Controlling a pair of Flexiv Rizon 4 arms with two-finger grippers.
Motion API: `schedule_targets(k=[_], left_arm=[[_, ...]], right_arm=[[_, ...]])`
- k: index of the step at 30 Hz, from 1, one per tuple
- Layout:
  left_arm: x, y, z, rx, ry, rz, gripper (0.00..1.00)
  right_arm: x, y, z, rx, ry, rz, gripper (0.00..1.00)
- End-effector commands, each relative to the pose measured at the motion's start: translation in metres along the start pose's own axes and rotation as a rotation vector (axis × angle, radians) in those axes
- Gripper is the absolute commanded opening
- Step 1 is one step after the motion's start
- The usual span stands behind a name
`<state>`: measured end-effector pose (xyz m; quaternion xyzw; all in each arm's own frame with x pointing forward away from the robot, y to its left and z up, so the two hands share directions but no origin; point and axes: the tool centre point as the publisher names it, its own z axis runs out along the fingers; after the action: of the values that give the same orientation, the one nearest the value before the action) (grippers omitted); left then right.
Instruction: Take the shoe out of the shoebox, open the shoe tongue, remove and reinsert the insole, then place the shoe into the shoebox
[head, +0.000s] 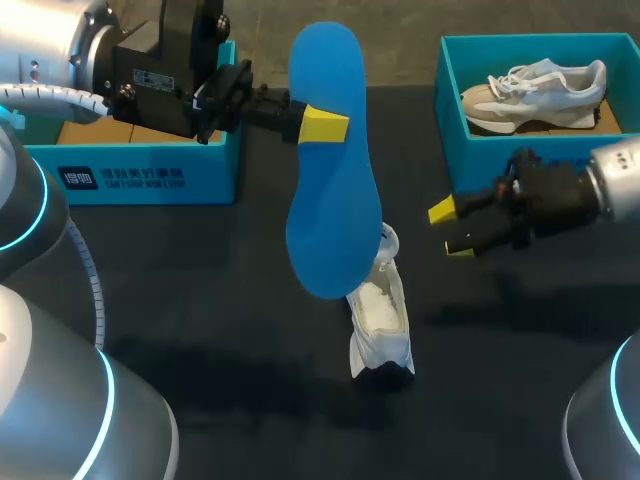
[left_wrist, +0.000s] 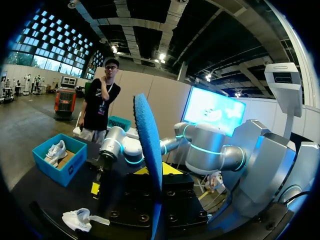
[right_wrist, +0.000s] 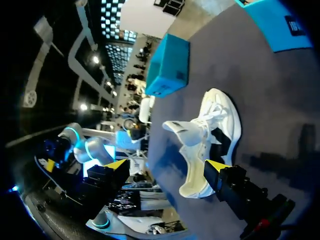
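Observation:
My left gripper (head: 322, 126) is shut on a long blue insole (head: 330, 200), holding it in the air over the middle of the table. In the left wrist view the insole (left_wrist: 149, 150) stands edge-on between the yellow tips of that gripper (left_wrist: 152, 172). Below its lower end a white shoe (head: 380, 320) lies on the black table with its tongue pulled up. My right gripper (head: 452, 228) is open, to the right of the shoe and apart from it. In the right wrist view the shoe (right_wrist: 210, 135) lies ahead of that open gripper (right_wrist: 167, 165).
A teal shoebox (head: 450, 110) at the back right holds another pale shoe (head: 535, 95). A second teal box (head: 140, 170) stands at the back left under my left arm. The black table (head: 230, 330) stretches out in front of the shoe.

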<state>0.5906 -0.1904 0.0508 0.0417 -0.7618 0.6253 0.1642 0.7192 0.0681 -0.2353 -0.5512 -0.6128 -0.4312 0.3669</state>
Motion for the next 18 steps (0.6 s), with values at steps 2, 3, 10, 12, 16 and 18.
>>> schedule_targets(k=[2, 3, 10, 12, 16, 18], left_arm=[[-0.001, 0.0, 0.001, -0.002, 0.001, 0.0, 0.0], [-0.001, 0.0, 0.001, -0.002, 0.001, 0.0, 0.0], [-0.001, 0.0, 0.001, -0.002, 0.001, 0.0, 0.0], [-0.001, 0.0, 0.001, -0.002, 0.001, 0.0, 0.0], [-0.004, 0.0, 0.0, -0.002, -0.006, 0.023, 0.0], [-0.012, -0.004, -0.004, 0.018, 0.018, 0.08, 0.0]], right_arm=[[0.007, -0.011, -0.006, -0.048, 0.047, 0.011, 1.0], [0.008, -0.011, -0.005, -0.041, 0.06, 0.019, 1.0], [0.015, -0.008, -0.001, -0.02, 0.138, 0.047, 1.0], [0.018, -0.006, -0.001, -0.018, 0.144, 0.048, 1.0], [0.024, -0.004, -0.001, -0.008, 0.167, 0.048, 1.0], [0.024, -0.004, -0.001, -0.008, 0.167, 0.048, 1.0]])
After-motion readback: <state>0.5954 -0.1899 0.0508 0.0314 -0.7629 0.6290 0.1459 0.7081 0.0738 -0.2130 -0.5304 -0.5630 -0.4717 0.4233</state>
